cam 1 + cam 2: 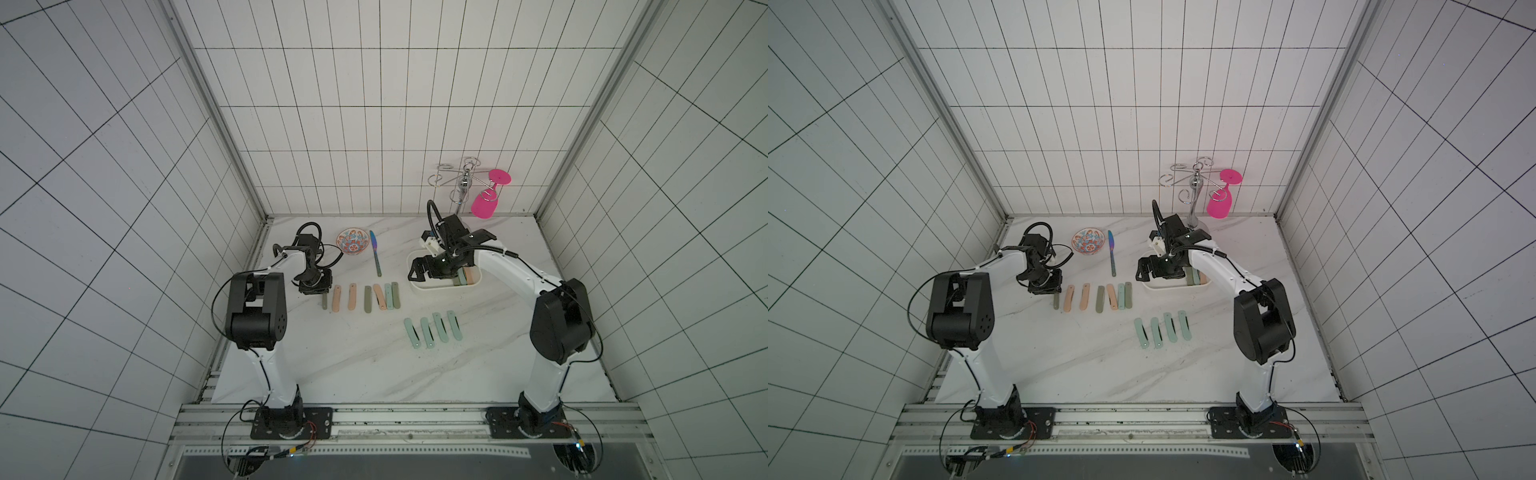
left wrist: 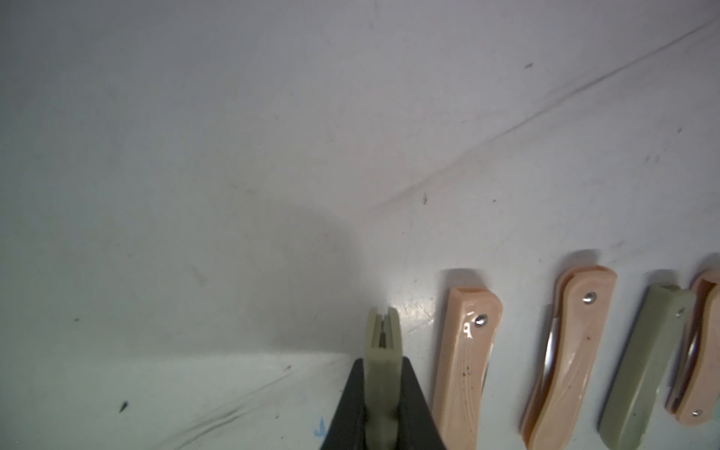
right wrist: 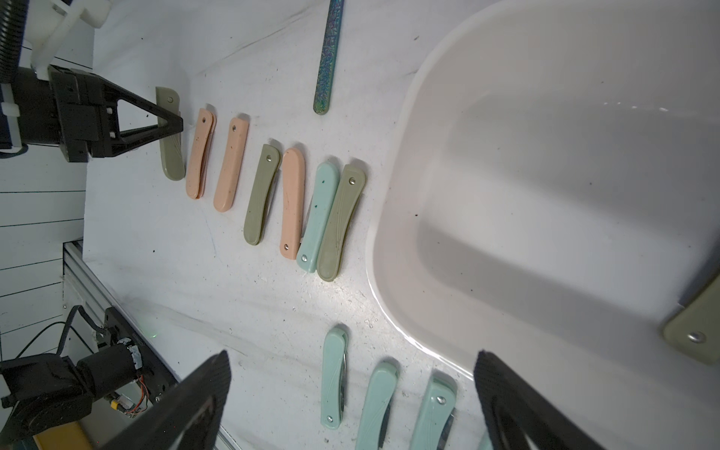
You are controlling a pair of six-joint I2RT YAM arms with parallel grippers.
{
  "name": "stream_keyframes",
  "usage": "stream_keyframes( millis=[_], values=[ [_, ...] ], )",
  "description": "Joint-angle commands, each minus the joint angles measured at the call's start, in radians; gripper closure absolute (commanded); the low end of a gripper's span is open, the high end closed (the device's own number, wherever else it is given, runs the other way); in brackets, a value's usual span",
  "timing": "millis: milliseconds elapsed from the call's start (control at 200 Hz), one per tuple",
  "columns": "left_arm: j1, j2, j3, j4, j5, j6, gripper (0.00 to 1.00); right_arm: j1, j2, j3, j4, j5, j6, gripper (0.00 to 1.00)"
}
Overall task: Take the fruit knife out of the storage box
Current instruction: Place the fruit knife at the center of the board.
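The white storage box (image 1: 440, 289) (image 1: 1167, 286) (image 3: 545, 156) stands right of centre. At its right end lie an olive (image 1: 462, 276) (image 3: 697, 327) and a peach fruit knife (image 1: 470, 276), both folded. My right gripper (image 1: 415, 268) (image 3: 352, 362) hangs open over the box's left end with nothing between its fingers. My left gripper (image 1: 324, 294) (image 2: 383, 364) (image 3: 171, 124) is shut on an olive folded fruit knife (image 2: 383, 343) (image 3: 171, 156) at the left end of a row on the table. I cannot tell whether that knife touches the table.
Several peach, olive and mint folded knives (image 1: 365, 297) lie in a row right of the held one. Several mint ones (image 1: 432, 332) lie nearer the front. At the back stand a patterned bowl (image 1: 352, 242), an iridescent table knife (image 1: 375, 257) and a wire rack holding a pink glass (image 1: 485, 203).
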Motion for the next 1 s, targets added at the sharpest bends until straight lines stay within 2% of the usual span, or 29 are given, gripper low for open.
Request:
stream_keyframes(
  millis=[0, 165, 515, 810, 925, 995],
  values=[
    [-0.012, 0.04, 0.017, -0.01, -0.043, 0.032, 0.96, -0.008, 0.014, 0.01, -0.028, -0.023, -0.013, 0.02],
    [-0.023, 0.047, 0.017, -0.009, -0.071, 0.035, 0.85, -0.008, 0.012, 0.008, -0.028, -0.027, -0.014, 0.01],
    [-0.027, 0.041, 0.014, -0.013, -0.115, 0.034, 0.67, -0.009, 0.008, -0.001, -0.018, -0.036, -0.012, 0.01],
    [-0.027, 0.007, 0.007, -0.005, -0.132, 0.031, 0.64, -0.009, 0.012, -0.001, -0.014, -0.04, -0.009, 0.01],
    [-0.027, -0.01, 0.0, 0.004, -0.136, 0.03, 0.67, -0.01, 0.014, 0.002, -0.015, -0.045, -0.005, 0.01],
    [-0.026, -0.018, -0.001, 0.01, -0.132, 0.029, 0.74, -0.009, 0.015, 0.002, -0.013, -0.047, -0.005, 0.01]
  ],
)
